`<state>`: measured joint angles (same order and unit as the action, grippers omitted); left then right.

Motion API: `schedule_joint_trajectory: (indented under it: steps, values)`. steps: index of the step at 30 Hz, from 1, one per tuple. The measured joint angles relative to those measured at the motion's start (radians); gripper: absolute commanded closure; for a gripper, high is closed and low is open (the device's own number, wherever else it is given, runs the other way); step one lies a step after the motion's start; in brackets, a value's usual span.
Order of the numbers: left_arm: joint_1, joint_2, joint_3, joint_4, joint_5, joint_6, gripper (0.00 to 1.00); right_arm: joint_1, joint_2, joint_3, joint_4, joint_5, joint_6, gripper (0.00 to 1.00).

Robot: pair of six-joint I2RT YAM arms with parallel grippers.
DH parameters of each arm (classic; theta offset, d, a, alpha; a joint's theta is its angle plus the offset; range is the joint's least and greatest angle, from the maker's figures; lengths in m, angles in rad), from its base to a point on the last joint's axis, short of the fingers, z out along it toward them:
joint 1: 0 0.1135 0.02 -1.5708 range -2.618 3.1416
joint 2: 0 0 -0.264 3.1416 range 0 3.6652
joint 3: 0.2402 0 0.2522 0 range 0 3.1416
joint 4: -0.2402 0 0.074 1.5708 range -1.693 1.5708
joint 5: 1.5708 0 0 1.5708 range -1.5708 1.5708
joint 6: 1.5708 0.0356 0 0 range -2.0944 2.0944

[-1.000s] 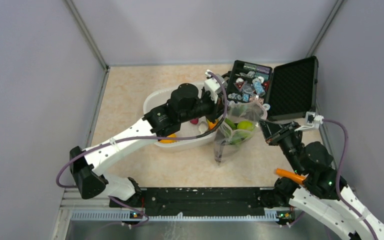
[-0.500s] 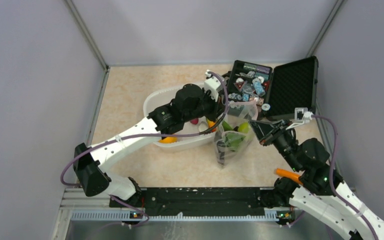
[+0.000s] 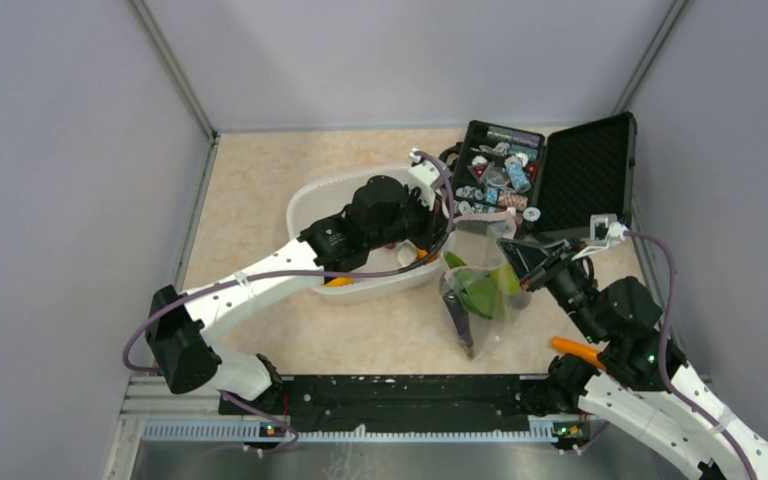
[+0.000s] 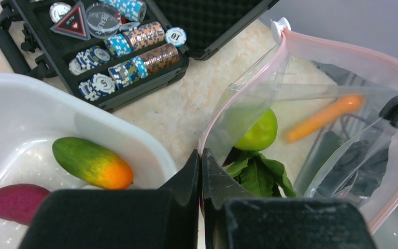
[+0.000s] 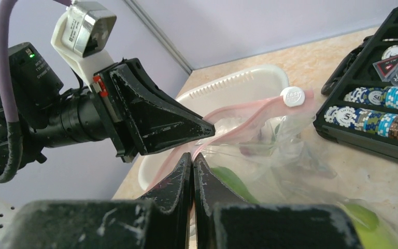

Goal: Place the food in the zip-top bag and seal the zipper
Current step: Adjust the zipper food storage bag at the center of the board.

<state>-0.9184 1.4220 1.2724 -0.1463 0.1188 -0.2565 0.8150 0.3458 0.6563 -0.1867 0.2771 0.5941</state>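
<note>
Two grips now: left fingers [image 4: 186, 179] and right fingers [image 5: 179, 179] both clench the zipper [image 5: 249, 111]. The zip-top bag [image 3: 478, 300] has swung nearer, right of the white tub [image 4: 57, 98], where more food [image 4: 90, 167] waits to go in.

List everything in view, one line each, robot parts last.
Bag: one, clear, held up between the hands, mouth open.
Zipper: one, pink, along bag mouth.
Green fruit: one, green, inside bag.
Leafy piece: one, dark green, inside bag.
Tub: one, white, left of bag.
Green-orange piece: one, in tub.
Purple piece: one, in tub.
Case: one, black, open, behind bag.
Chips: many, blue, white, brown, in case.
Left hand: black, shut on bag rim.
Right hand: black, shut on bag rim.
</note>
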Motion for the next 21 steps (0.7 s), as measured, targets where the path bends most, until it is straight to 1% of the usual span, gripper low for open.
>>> schedule_joint_trajectory:
  steps: [2, 4, 6, 8, 10, 11, 12, 13, 15, 17, 21]
  values:
    - [0.0, 0.0, -0.014, 0.01, -0.003, -0.007, 0.95, 0.0, 0.001, 0.0, 0.0, 0.008, 0.0, 1.0]
    - [0.0, -0.002, -0.035, 0.021, -0.01, -0.017, 0.79, 0.0, 0.005, 0.0, -0.002, 0.017, 0.0, 1.0]
    - [0.001, -0.007, -0.063, 0.027, -0.016, -0.033, 0.76, 0.0, 0.016, 0.0, -0.005, 0.026, 0.0, 1.0]
    - [0.001, -0.018, -0.093, 0.035, -0.027, -0.047, 0.7, 0.0, 0.034, 0.0, -0.011, 0.032, 0.0, 1.0]
    - [0.002, -0.03, -0.119, 0.034, -0.043, -0.055, 0.69, 0.0, 0.059, 0.0, -0.014, 0.031, 0.001, 1.0]
    - [0.003, -0.034, -0.126, 0.033, -0.054, -0.058, 0.65, 0.0, 0.071, 0.0, -0.013, 0.029, 0.002, 1.0]
    - [0.004, -0.041, -0.133, 0.033, -0.069, -0.06, 0.54, 0.0, 0.084, 0.0, -0.012, 0.026, 0.003, 1.0]
    - [0.006, -0.047, -0.137, 0.033, -0.082, -0.059, 0.46, 0.0, 0.097, 0.0, -0.008, 0.019, 0.004, 1.0]
    - [0.012, -0.068, -0.146, 0.034, -0.115, -0.058, 0.42, 0.0, 0.124, 0.0, 0.003, 0.006, 0.008, 1.0]
    - [0.022, -0.098, -0.157, 0.034, -0.143, -0.059, 0.35, 0.0, 0.146, 0.0, 0.016, -0.003, 0.011, 1.0]
    - [0.042, -0.158, -0.18, 0.038, -0.196, -0.059, 0.33, 0.0, 0.186, 0.002, 0.039, -0.024, 0.012, 1.0]
